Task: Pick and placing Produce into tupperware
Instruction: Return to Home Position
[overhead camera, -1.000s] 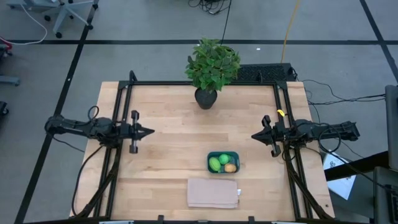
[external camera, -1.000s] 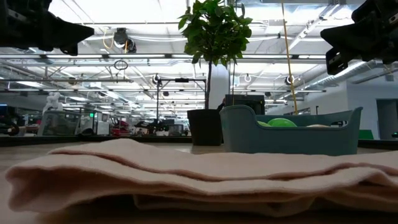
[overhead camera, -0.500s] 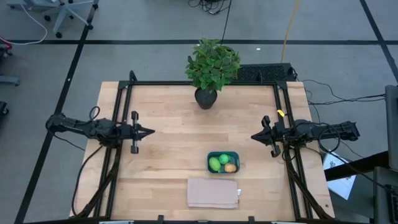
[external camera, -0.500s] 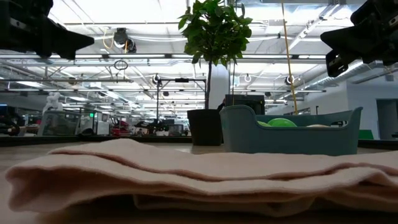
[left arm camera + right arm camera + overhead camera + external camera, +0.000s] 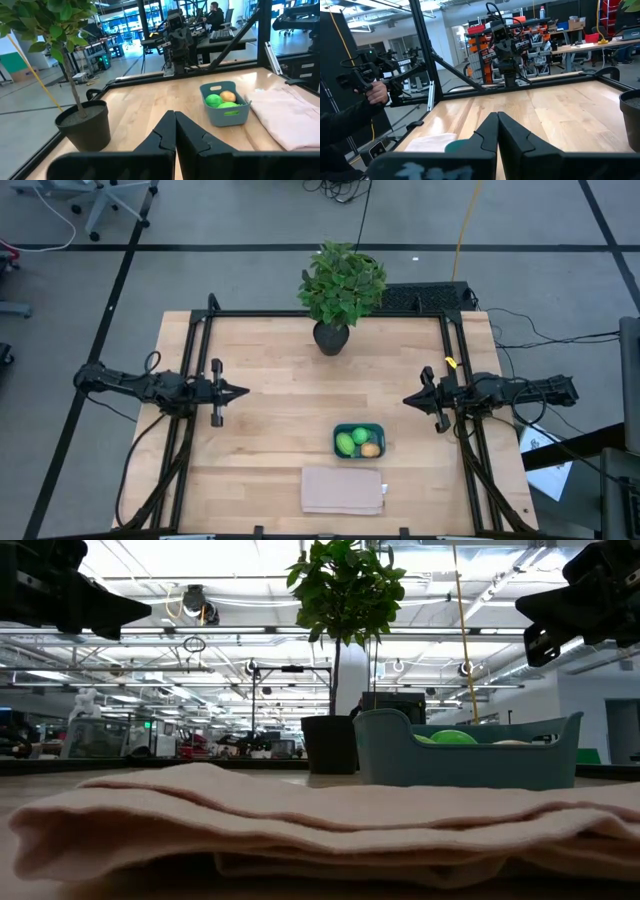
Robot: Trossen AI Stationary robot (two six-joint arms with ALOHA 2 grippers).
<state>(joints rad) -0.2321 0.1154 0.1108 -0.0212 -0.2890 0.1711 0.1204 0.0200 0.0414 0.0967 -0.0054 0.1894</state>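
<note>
Table (image 5: 270, 430): pale wood planks, smooth, satin sheen w/ patches of glare. Frame rails (image 5: 400, 313) round it: black metal, matt. Tupperware (image 5: 227, 114): teal plastic, smooth, semi-matt. Produce (image 5: 213, 100) inside: smooth skins, faint shine. Cloth (image 5: 300, 820): beige fabric, soft, matt, fine nap. Pot (image 5: 84, 125): dark, plastic-looking, matt; fill on top grey & gritty. Plant leaves (image 5: 342, 280): green, slight gloss. Left hand (image 5: 172, 114) & right hand (image 5: 497, 115): dark, matt, plastic-looking, hard-edged.

Left gripper (image 5: 238, 392) and right gripper (image 5: 410, 399) hover apart, jaws closed.
</note>
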